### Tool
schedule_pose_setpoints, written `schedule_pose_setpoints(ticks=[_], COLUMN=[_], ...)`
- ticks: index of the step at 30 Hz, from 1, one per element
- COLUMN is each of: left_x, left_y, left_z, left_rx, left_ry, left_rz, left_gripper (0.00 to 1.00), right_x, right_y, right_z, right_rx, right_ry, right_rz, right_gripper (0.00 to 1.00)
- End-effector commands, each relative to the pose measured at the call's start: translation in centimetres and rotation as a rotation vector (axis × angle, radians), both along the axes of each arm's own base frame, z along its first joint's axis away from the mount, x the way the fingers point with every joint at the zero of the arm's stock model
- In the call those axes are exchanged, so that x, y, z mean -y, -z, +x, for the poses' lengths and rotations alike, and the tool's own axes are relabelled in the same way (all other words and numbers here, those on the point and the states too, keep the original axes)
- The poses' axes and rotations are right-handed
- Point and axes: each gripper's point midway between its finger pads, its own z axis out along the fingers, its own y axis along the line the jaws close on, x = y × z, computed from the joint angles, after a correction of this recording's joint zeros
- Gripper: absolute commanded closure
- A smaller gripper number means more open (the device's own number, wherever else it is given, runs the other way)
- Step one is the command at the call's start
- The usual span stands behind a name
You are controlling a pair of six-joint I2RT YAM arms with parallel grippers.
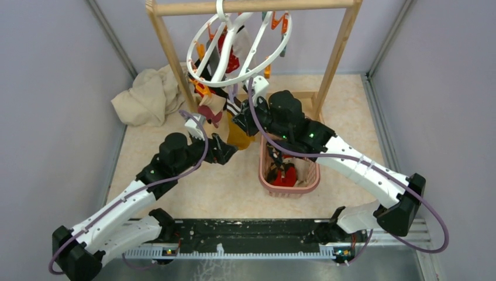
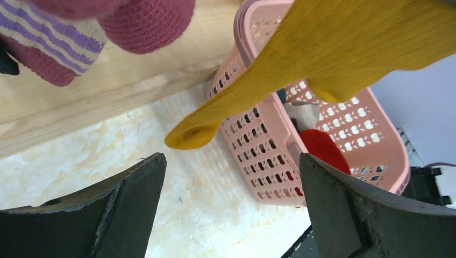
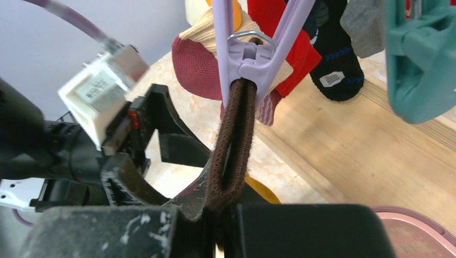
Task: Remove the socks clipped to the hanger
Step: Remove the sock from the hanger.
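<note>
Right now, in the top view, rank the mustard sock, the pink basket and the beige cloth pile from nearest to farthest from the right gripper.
Measured from the right gripper, shut on the mustard sock's brown cuff:
1. the mustard sock, hanging right beside it, on the near side.
2. the pink basket, on the table nearer the arm bases.
3. the beige cloth pile, well off to its left.

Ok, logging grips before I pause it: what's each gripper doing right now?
Left gripper: open, holding nothing, mustard sock hanging just ahead.
Right gripper: shut on the mustard sock's dark brown cuff under the purple clip.
</note>
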Motion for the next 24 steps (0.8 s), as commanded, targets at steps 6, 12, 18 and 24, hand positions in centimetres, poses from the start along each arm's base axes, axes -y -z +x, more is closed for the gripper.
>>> schedule_pose_setpoints(ticks=[6, 12, 18, 24], left_x=[0.2, 1.5, 3.1, 3.9], left_y=[-0.8, -1.8, -1.7, -1.1], left_z=[0.8, -0.3, -1.1, -0.6], left_rx=[0.133, 0.208, 0.232, 0.228], left_ry=[-0.019, 0.087, 0.178, 0.191], left_rz=[0.034, -0.011, -0.054, -0.059], left_gripper=[0.01, 0.01, 0.18, 0.25], right_x=[0.8, 1.1, 1.1, 0.6], right_y=[-4.1, -4.4, -4.4, -4.5], right_z=[-2.8, -2.6, -2.5, -2.9], right_rx=[0.039, 0.020, -0.009, -0.026], right_ry=[-0.130, -0.157, -0.183, -0.216], right_rz=[0.085, 0.114, 0.149, 0.168], right_gripper=[1.00, 1.00, 1.00, 1.00])
